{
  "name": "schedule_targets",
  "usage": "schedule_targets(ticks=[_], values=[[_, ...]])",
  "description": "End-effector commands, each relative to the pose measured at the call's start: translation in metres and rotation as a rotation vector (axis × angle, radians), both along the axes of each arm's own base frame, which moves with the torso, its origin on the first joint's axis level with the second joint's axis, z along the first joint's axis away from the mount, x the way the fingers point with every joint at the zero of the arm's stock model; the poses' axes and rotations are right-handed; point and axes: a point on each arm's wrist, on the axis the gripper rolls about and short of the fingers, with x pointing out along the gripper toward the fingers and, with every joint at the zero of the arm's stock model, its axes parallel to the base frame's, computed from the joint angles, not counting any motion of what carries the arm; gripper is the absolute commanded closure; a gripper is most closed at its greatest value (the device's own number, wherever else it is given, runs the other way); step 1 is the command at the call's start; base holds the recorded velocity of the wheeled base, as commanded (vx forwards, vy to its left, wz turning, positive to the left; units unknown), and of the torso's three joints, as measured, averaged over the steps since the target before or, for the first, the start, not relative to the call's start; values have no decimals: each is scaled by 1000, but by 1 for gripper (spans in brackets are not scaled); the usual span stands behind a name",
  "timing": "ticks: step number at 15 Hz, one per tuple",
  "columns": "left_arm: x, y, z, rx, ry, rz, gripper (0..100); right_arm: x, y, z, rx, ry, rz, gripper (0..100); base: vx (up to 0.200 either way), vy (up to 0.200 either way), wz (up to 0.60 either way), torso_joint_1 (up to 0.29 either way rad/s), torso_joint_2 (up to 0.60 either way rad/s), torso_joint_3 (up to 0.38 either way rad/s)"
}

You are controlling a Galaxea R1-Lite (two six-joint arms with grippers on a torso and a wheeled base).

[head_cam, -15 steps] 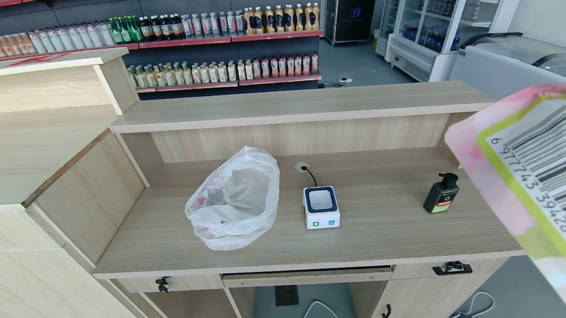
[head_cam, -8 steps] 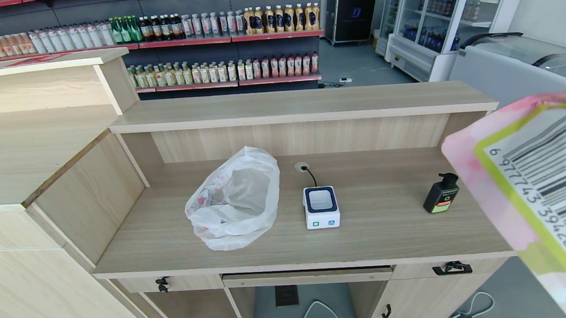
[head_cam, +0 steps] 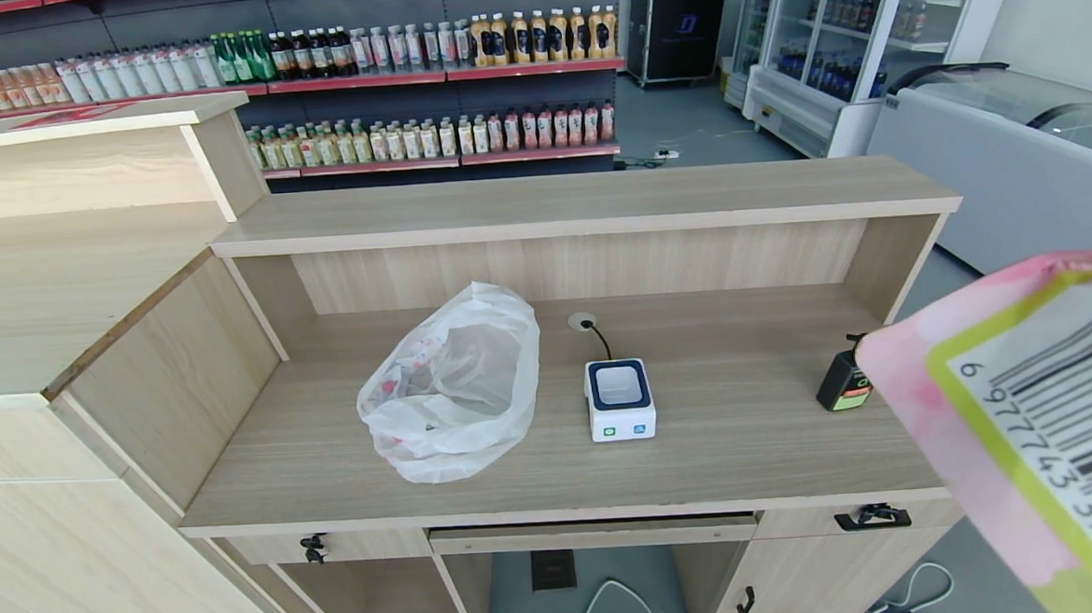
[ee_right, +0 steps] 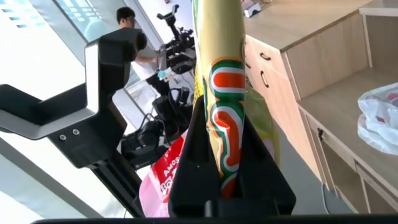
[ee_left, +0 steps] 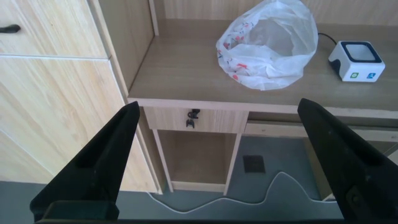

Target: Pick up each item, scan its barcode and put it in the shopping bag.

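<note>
Now the wooden counter (head_cam: 740, 446) is carrying the open shopping bag (head_cam: 452, 386). The right gripper (ee_right: 227, 149) is clamping tight on the pink-and-green packet (head_cam: 1028, 412), held up off the counter's right end. The scanner (head_cam: 620, 399) is sitting just right of the bag. The left gripper (ee_left: 217, 109) is hanging wide open and empty.

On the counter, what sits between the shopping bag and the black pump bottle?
The white scanner stands between shopping bag and pump bottle, touching neither, in the head view.
</note>
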Motion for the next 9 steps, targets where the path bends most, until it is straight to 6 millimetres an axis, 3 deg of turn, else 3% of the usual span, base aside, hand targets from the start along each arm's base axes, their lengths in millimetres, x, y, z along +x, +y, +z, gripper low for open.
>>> schedule_targets(ticks=[1,4,6,7,9], values=[[0,0,0,-1,0,1,0,2,0,-1,-3,1,0,100,0,0,0,0,0,0],[0,0,0,-1,0,1,0,6,2,1,-9,-16,-2,100,0,0,0,0,0,0],[0,0,0,-1,0,1,0,26,6,14,-25,-141,-26,100,0,0,0,0,0,0],[0,0,0,-1,0,1,0,35,5,25,-30,-224,-69,100,0,0,0,0,0,0],[0,0,0,-1,0,0,0,41,-11,29,-56,-299,-208,100,0,0,0,0,0,0]])
